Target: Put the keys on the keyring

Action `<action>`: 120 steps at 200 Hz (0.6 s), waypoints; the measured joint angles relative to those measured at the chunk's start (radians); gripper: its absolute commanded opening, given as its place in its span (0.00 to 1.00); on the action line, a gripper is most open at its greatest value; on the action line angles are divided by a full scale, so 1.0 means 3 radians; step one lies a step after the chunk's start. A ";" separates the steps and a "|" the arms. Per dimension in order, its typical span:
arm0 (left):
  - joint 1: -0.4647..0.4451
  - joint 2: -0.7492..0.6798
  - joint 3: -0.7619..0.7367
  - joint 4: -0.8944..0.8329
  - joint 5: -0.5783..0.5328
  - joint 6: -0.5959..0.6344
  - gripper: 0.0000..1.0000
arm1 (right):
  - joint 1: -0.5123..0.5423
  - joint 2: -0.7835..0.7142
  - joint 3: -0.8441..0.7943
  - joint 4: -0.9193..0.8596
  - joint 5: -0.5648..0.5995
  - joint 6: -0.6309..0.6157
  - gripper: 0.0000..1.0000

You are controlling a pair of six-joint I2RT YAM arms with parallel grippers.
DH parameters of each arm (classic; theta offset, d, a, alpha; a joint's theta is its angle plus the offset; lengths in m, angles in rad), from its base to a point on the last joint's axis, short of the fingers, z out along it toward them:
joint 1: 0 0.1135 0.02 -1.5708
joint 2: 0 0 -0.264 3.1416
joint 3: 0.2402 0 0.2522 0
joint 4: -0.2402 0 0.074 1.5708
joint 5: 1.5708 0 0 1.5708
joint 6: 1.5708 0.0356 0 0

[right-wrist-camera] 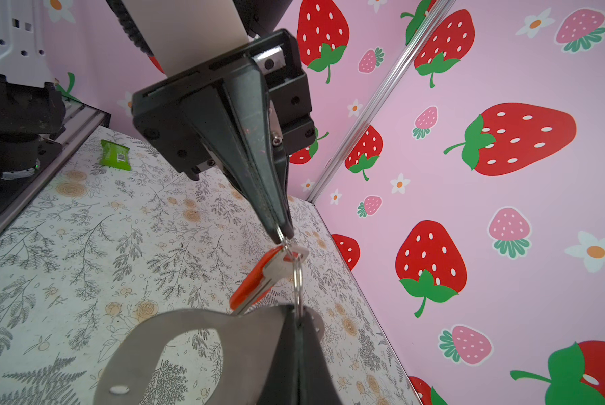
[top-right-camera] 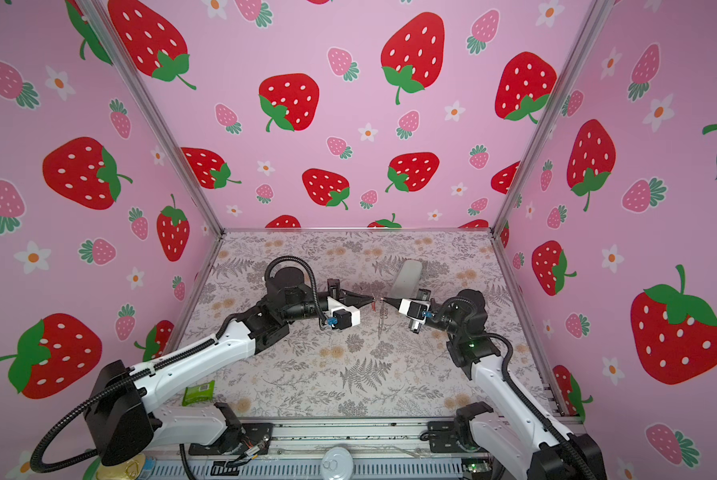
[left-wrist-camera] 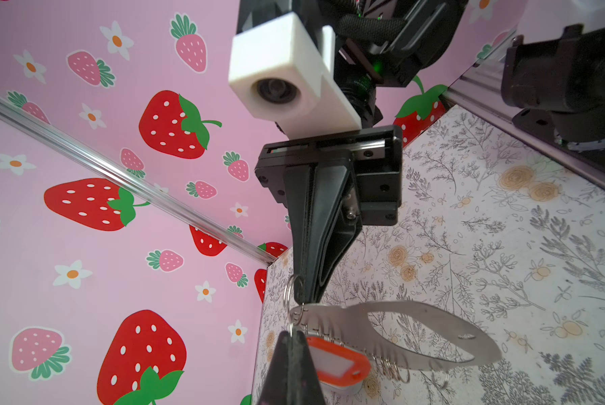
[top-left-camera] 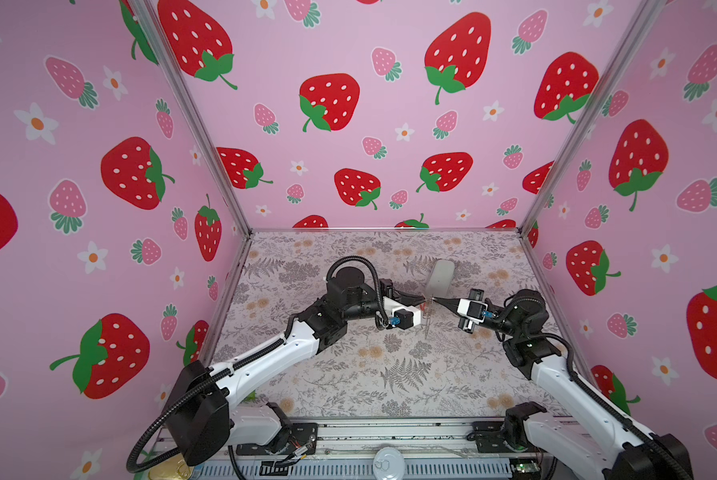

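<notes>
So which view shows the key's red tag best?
The left wrist view: the red tag faces the camera, white label window visible. The right wrist view shows the tag edge-on, partly behind the key. In both top views the tag is only a red speck.

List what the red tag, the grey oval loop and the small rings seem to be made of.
Red tag: glossy moulded plastic, going by its soft highlights and rounded edges.
Grey oval loop: a thin, flat, matt sheet. It could be brushed metal or a stiff strap; the look leaves that open.
Small rings: thin, bright silver wire with sharp glints, most likely polished metal.
</notes>
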 measured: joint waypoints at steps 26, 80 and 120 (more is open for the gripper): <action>0.0000 0.0000 0.0000 0.0001 -0.0014 0.0000 0.00 | 0.0000 0.0000 0.0000 -0.0003 0.0001 0.0000 0.00; 0.0009 0.0000 0.0000 0.0000 -0.0025 0.0003 0.00 | 0.0000 0.0000 0.0000 -0.0034 0.0003 0.0001 0.00; 0.0009 0.0000 0.0000 0.0000 -0.0018 0.0001 0.00 | 0.0000 0.0004 0.0000 -0.0033 0.0001 0.0003 0.00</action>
